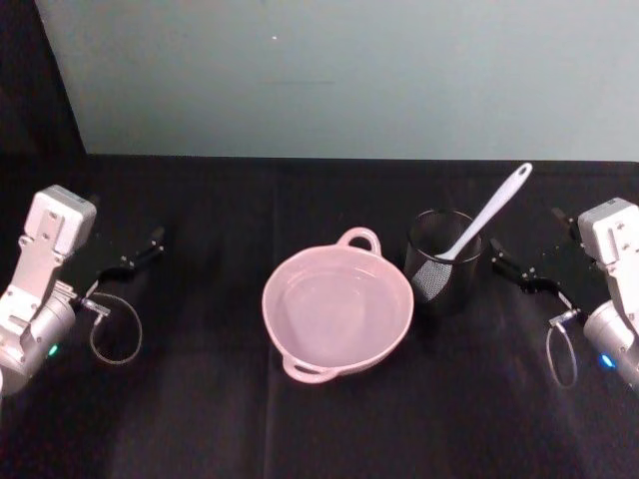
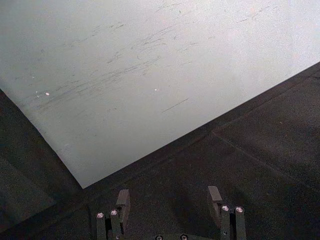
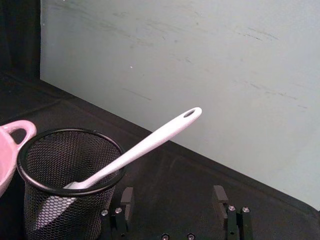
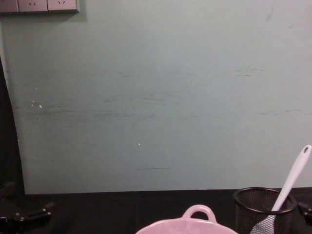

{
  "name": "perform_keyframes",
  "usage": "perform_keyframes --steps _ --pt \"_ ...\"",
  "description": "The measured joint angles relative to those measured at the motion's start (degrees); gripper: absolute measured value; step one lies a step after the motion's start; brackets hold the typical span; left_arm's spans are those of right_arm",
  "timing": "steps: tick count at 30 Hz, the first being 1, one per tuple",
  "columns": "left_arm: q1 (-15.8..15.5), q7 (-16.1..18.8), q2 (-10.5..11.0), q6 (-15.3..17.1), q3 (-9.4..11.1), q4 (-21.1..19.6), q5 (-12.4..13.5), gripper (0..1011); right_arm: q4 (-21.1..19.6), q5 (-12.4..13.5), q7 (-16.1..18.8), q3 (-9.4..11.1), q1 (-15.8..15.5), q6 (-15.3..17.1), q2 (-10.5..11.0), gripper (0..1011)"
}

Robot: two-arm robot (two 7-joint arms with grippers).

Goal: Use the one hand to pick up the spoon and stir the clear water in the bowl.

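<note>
My right claw (image 1: 499, 256) hangs released, jaws wide apart and gripping nothing, low over the black table (image 1: 200, 419) on the right of the bowl (image 1: 272, 299), past the cup that stands there. I take it to be so placed because the spoon (image 1: 489, 215) is on that side, which makes this the natural arm for the job. The spoon is not yet in my grasp. It stands head down in the black mesh cup (image 1: 439, 274), just beside the bowl's right rim. Its paddle rests against the cup's wall, and its long handle leans up and away from the bowl, the holed end high in the air. That lean helps me: the shaft above the cup's rim is bare, so I judge I can close on it there without touching the mesh, then lift it out and swing it across. The bowl sits flat with its loop handles at the far and near rims and clear water (image 1: 334, 314) lying level inside. My left claw (image 1: 148, 249), likewise spread and empty, is parked well apart from the bowl on its left.
</note>
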Motion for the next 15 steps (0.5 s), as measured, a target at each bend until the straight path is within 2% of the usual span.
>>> perform_keyframes --steps 15 --pt "0.00 0.00 0.00 0.00 0.00 0.00 0.00 1011 0.00 0.00 0.00 0.00 0.00 0.00 0.00 1003"
